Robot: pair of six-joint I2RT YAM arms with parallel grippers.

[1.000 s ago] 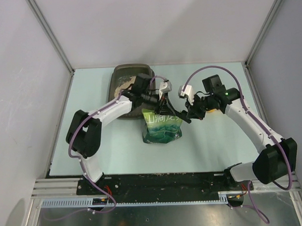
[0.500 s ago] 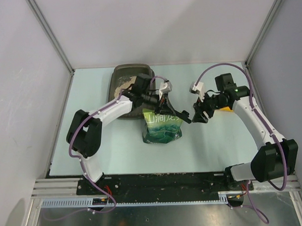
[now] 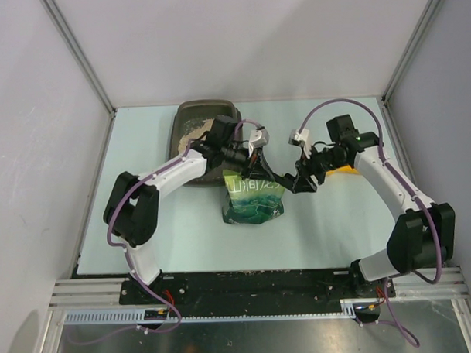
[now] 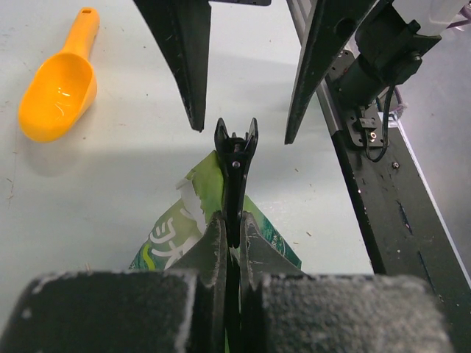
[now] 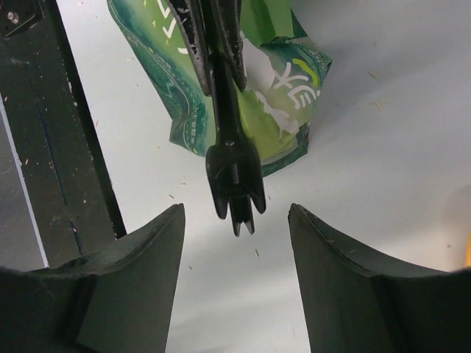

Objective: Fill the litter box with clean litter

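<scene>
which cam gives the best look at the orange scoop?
Left wrist. The orange scoop is in full view there, with bowl and handle both clear and nothing in front of it. Top external shows only a small orange patch, the rest hidden behind the right arm. Right wrist catches just an orange sliver at its right edge.

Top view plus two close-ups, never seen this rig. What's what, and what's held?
Two robot arms are bolted at the table's near edge. The wide picture is from a fixed camera overhead; the close-ups come from a camera on each wrist. On the table: a dark litter box with pale litter in it, a green pouch and an orange scoop. The left tool is shut on a black clip at the pouch's top. The right tool is open, facing that clip, holding nothing.
</scene>
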